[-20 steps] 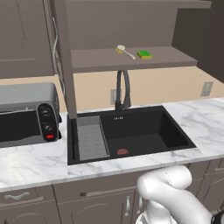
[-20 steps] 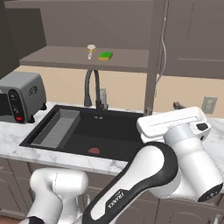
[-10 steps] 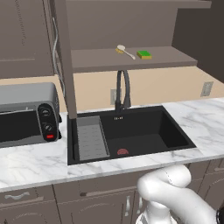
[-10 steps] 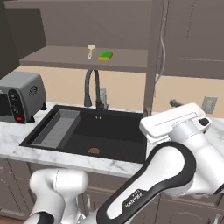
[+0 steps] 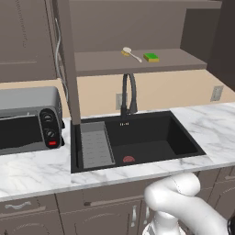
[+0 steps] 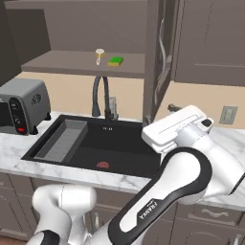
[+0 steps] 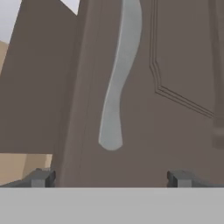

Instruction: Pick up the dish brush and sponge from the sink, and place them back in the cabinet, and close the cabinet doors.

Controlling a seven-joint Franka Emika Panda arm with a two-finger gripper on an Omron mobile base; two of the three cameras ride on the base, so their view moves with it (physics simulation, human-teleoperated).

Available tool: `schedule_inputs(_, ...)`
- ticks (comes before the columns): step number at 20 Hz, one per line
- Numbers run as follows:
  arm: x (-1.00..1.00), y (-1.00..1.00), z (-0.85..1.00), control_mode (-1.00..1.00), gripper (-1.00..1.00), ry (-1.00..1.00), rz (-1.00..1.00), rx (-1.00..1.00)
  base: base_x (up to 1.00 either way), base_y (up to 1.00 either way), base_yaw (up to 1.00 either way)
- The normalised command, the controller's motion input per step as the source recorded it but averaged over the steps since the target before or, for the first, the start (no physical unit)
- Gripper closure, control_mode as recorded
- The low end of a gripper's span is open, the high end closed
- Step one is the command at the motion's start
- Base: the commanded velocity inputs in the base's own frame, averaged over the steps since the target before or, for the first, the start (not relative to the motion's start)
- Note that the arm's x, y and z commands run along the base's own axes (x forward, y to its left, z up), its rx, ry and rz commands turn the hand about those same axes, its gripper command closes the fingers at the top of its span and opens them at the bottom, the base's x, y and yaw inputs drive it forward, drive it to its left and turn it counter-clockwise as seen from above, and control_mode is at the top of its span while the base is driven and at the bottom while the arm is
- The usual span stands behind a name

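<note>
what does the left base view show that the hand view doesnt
Left base view alone: the large black sink basin with its red round drain, the grey toaster oven, and the cream-headed dish brush lying beside the green and yellow sponge on the wide brown cabinet shelf.

Hand view alone: the hand, jaws wide apart, close in front of a silver bar handle.

Both: a dark brown panelled cabinet door.

you've got the cabinet (image 5: pixel 179 58) shelf carrying the dish brush (image 5: pixel 131 53) and the sponge (image 5: pixel 151 57) — just beside each other; the marble counter (image 5: pixel 36 172) bears a toaster oven (image 5: pixel 28 119).
</note>
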Motion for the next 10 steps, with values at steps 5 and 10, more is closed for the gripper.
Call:
schedule_inputs(5, 0.56, 0.58, -0.03, -1.0, -1.0, 0.0, 0.06, 0.0, 0.0, 0.0, 0.0)
schedule_inputs(10, 0.56, 0.59, 0.0, -1.0, -1.0, 0.0, 0.02, 0.0, 0.0, 0.0, 0.0)
